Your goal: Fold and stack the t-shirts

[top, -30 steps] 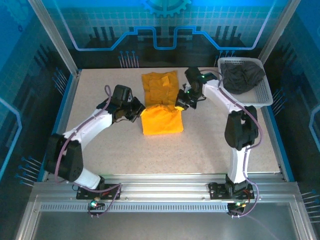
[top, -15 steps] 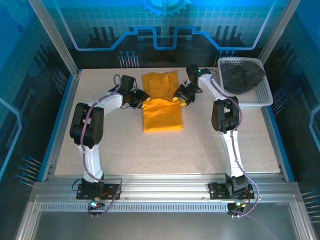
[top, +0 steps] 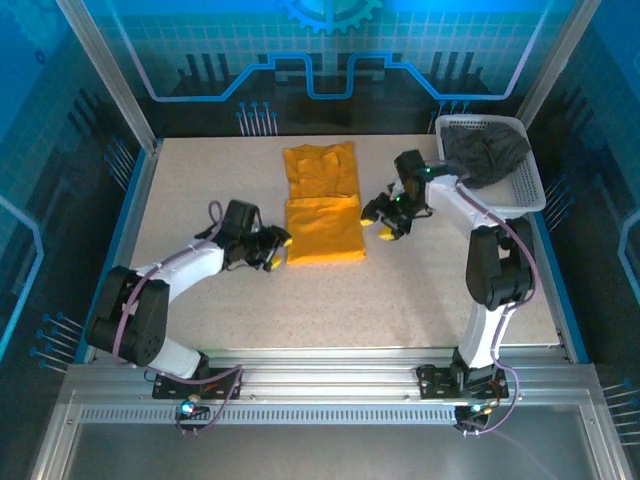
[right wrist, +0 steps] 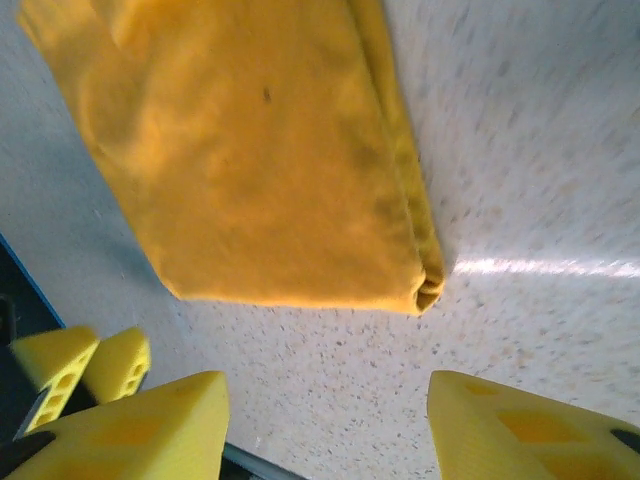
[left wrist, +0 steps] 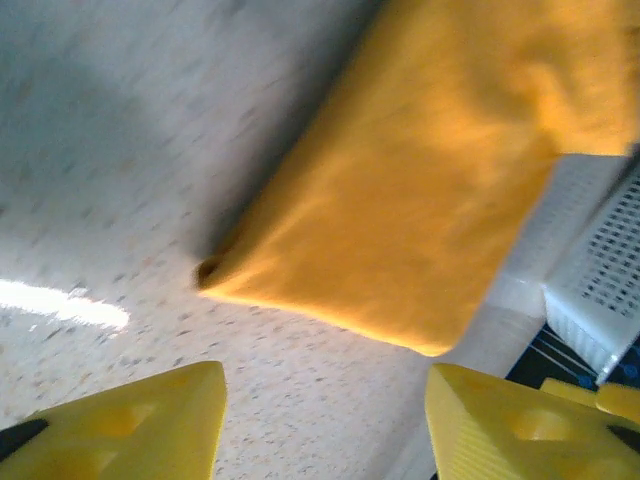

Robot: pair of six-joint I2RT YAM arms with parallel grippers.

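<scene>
The orange-yellow t-shirt [top: 322, 228] lies flat mid-table, its near part a neat folded layer and its far part [top: 320, 168] more rumpled. My left gripper [top: 275, 250] sits just off the shirt's near left corner, open, with bare table between its fingertips [left wrist: 130, 425]; the shirt [left wrist: 430, 180] lies ahead of it. My right gripper [top: 385, 216] is open beside the shirt's right edge, and the folded corner [right wrist: 425, 285] lies ahead of its empty fingers [right wrist: 530, 430]. The dark grey t-shirt [top: 485, 153] lies bunched in the basket.
The white mesh basket [top: 527, 190] stands at the far right corner of the table. A raised blue rim [top: 125, 230] borders the speckled tabletop [top: 400, 300], which is bare in front of the shirt.
Both grippers carried the shirt's edge toward the far side, then opened, let go and drew back outward. The folded layer now lies flat.
</scene>
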